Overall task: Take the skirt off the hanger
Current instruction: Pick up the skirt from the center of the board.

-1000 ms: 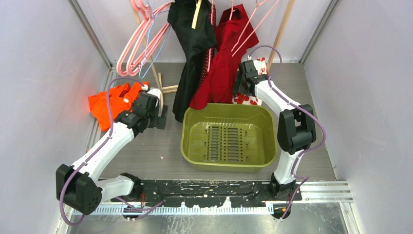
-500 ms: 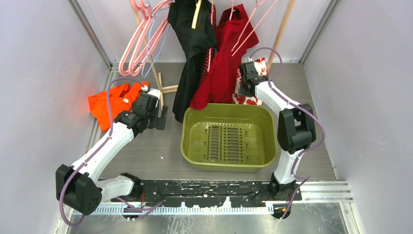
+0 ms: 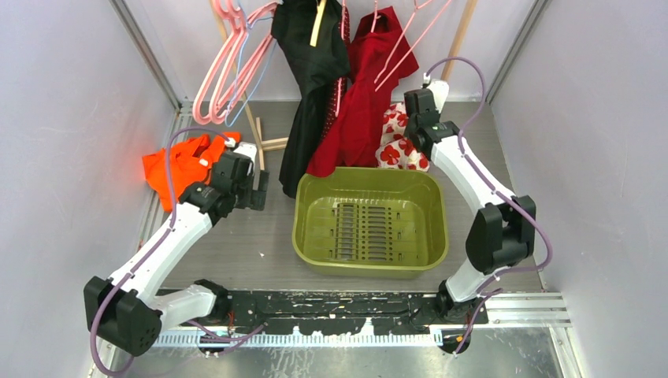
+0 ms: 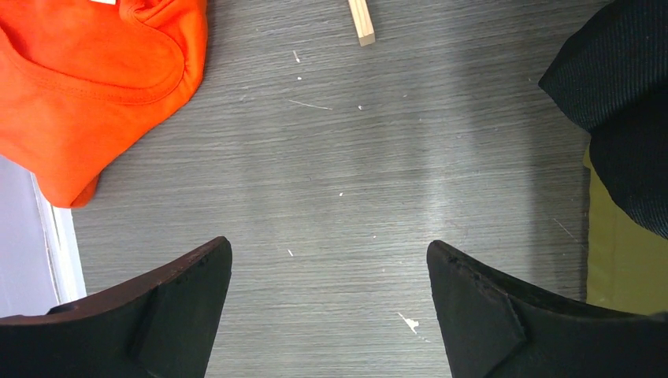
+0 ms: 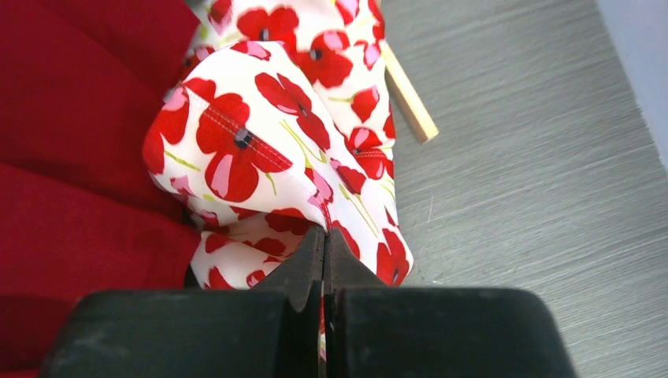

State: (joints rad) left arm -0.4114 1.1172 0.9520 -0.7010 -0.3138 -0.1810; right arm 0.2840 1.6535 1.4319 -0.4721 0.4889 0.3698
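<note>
Right hand [image 5: 324, 240] pinches the poppy-print skirt [image 5: 252, 142] (jaws fully closed); left hand [image 4: 329, 268] gapes wide, holding nothing

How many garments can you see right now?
5: orange garment on the table at left, black garment, dark red dotted garment and red garment hanging at the back, floral skirt pinched in the right end effector. Others may hide behind them.

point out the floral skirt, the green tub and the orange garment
floral skirt [image 5: 240, 153]: right wrist view, on a big red poppy in the bunched fold
green tub [image 3: 370, 269]: top external view, on its near rim
orange garment [image 4: 79, 94]: left wrist view, on the flat cloth below the curved seam
</note>
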